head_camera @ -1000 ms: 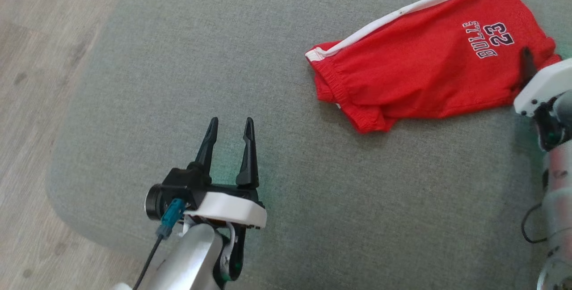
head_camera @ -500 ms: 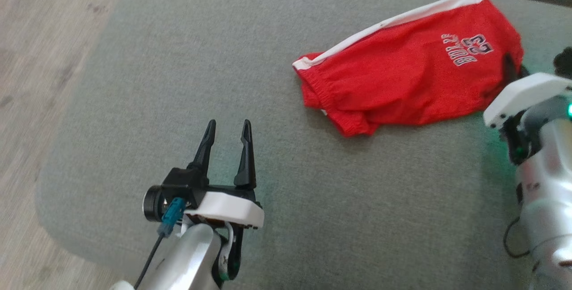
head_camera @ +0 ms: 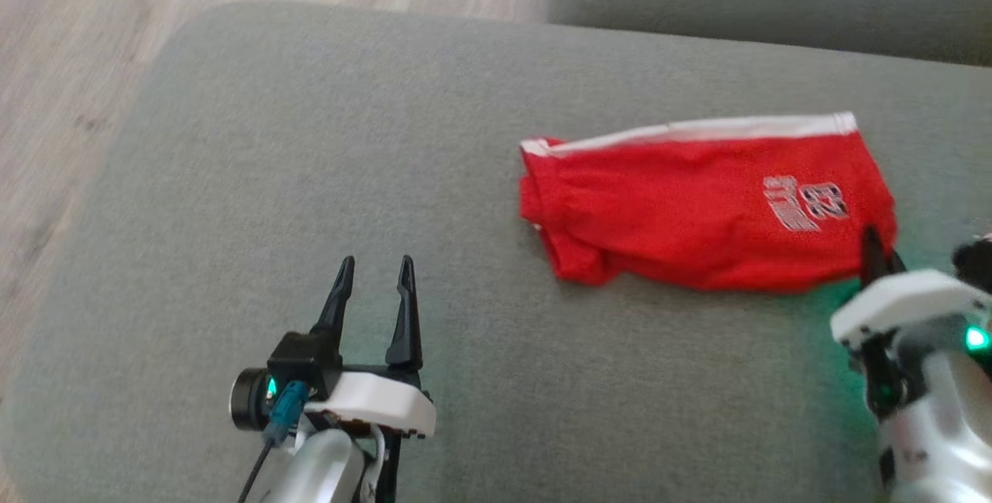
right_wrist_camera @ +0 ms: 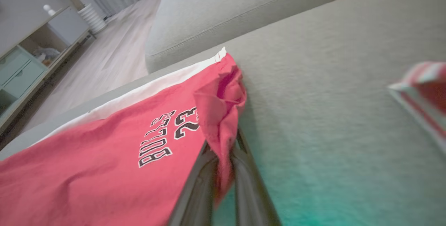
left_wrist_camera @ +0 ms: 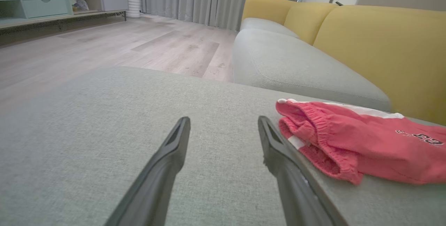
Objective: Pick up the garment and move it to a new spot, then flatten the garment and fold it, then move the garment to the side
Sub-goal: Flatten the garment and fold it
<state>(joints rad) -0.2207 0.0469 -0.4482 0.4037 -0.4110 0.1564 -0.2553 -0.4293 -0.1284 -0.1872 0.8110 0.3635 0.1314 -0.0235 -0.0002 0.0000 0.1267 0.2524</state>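
Soft red fabric shorts [head_camera: 697, 208] with a white side stripe and "BULLS 23" print lie rumpled on the grey fabric sofa cushion [head_camera: 310, 177], toward the robot's right. Light and limp, they would probably sag when lifted, so a hem corner suits pinching. The right gripper [right_wrist_camera: 223, 140], open a second earlier, is now clamped on that corner. The left gripper [head_camera: 374, 267] stands wide apart, empty and well clear.

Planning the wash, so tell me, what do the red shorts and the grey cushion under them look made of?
Red shorts: thin, matte knit-looking fabric, perhaps polyester or cotton; it wrinkles, gathers at the waistband and bunches limply in the shut right claw. Grey cushion: matte woven upholstery cloth, with a flecked weave and rounded, padded-looking edges.
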